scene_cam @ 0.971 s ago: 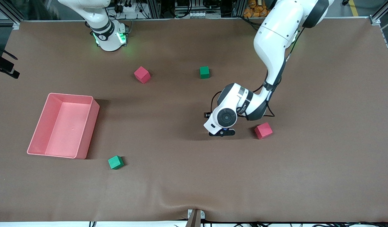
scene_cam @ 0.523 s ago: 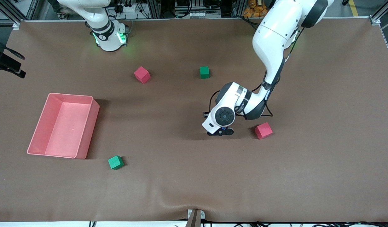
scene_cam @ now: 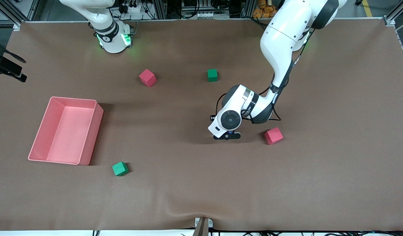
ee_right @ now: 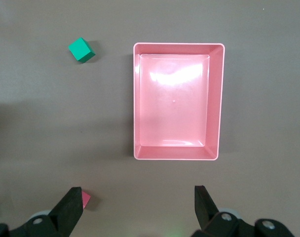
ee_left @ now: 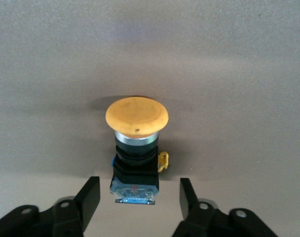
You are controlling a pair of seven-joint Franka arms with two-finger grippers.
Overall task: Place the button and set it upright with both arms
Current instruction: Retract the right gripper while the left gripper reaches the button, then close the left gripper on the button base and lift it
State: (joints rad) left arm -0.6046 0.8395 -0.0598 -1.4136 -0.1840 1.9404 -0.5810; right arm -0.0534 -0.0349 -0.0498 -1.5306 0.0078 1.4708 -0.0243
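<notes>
The button (ee_left: 136, 148) shows in the left wrist view: a round orange cap on a black body with a blue end. It appears to lie on its side on the brown mat, cap pointing away from my left gripper (ee_left: 138, 181). The gripper's fingers are open, one on each side of the button's blue end, not touching it. In the front view my left gripper (scene_cam: 227, 136) is low over the middle of the table and the wrist hides the button. My right gripper (ee_right: 137, 189) is open and empty, high over the table beside the pink bin.
The pink bin (scene_cam: 73, 100) stands toward the right arm's end and also shows in the right wrist view (ee_right: 178, 45). A red cube (scene_cam: 273, 136) lies close beside the left gripper. Another red cube (scene_cam: 147, 77) and two green cubes (scene_cam: 212, 75) (scene_cam: 120, 168) lie apart.
My left wrist and gripper have shifted a little toward the right arm's end of the table. The cubes and the bin have not moved.
</notes>
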